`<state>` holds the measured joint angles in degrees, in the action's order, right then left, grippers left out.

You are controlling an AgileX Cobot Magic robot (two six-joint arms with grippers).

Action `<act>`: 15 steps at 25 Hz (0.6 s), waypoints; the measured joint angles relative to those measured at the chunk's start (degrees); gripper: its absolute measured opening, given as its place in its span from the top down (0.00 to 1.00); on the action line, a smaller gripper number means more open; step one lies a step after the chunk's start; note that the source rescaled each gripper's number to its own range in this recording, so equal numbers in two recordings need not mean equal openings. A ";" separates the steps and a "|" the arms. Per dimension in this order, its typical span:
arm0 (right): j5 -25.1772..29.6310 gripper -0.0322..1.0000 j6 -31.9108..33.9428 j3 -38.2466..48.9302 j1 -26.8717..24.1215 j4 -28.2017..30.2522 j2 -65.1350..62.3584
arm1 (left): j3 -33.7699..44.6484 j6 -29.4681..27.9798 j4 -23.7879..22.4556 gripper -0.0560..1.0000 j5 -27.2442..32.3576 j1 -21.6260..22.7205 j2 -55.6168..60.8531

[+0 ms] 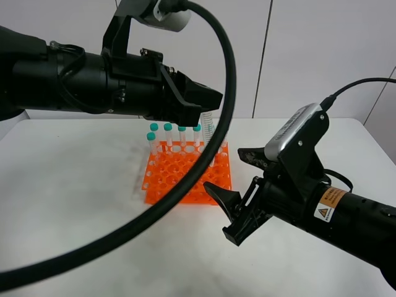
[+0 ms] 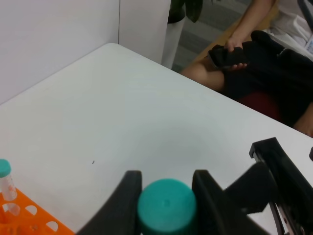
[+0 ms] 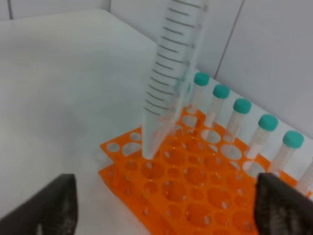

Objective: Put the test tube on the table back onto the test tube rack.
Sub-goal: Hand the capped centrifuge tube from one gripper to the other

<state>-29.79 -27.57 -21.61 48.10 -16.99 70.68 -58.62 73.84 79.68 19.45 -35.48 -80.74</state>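
The left claw (image 1: 207,108) is clamped on the test tube (image 3: 168,83), its two fingers pinching the teal screw cap (image 2: 166,208) from either side, so the tube hangs upright below the claw with its pointed tip down. The tube looks light and stiff: thin clear plastic with printed graduations. The wall is smooth and likely slippery, so the wider cap is the sensible place to hold it. That grip also leaves the whole body free to drop through a hole. The plastic should take a small knock, but pressing down off-centre could tilt the tube in the grip or shift the rack. The tube stands over the orange test tube rack (image 1: 164,178) on the white table (image 1: 74,204), near one of its corners. From the right wrist view the tip reaches the top tier at a hole in the outer row, though I cannot tell whether it has entered. A row of other capped tubes (image 1: 168,133) stands along the rack's far edge. Further right, the right claw (image 1: 224,169) has its fingers wide apart and holds nothing. It is just beside the rack's near corner and faces the tube without touching it.
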 joint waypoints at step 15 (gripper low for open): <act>14.52 0.00 -0.20 0.00 -0.85 -3.56 0.00 | 0.00 0.00 0.09 0.94 0.00 0.00 0.00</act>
<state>-15.27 -27.76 -21.61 47.25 -20.55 70.68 -58.62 73.84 79.78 19.45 -35.48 -80.74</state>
